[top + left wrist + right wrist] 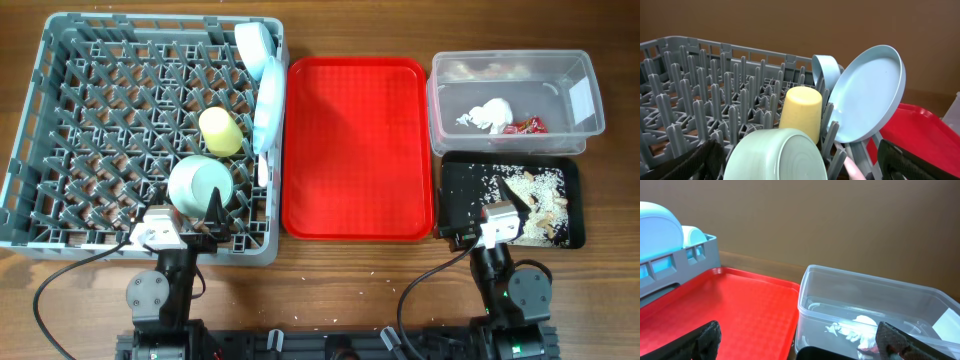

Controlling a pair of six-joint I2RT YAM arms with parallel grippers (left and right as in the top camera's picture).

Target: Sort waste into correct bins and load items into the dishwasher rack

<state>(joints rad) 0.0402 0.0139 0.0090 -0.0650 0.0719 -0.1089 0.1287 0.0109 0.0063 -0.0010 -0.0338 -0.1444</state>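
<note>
The grey dishwasher rack (30,130) holds a yellow cup (221,131), a pale blue bowl (200,184) and a pale blue plate (268,100) upright along its right side, with a small pale blue cup or bowl behind it. My left gripper (218,212) is open at the rack's front edge, and the bowl (785,155) lies between its fingers (802,167). The clear tub (590,110) holds the white napkin (487,116) and the red wrapper (525,126). The black tray (465,185) holds rice scraps (540,190). My right gripper (515,195) is open and empty over it. I cannot make out the fork and spoon.
The flat red serving tray (355,140) lies bare between the rack and the bins. In the right wrist view it (740,310) lies left of the tub (860,305), with the rack's corner (680,265) at far left. Cables run along the table's front edge.
</note>
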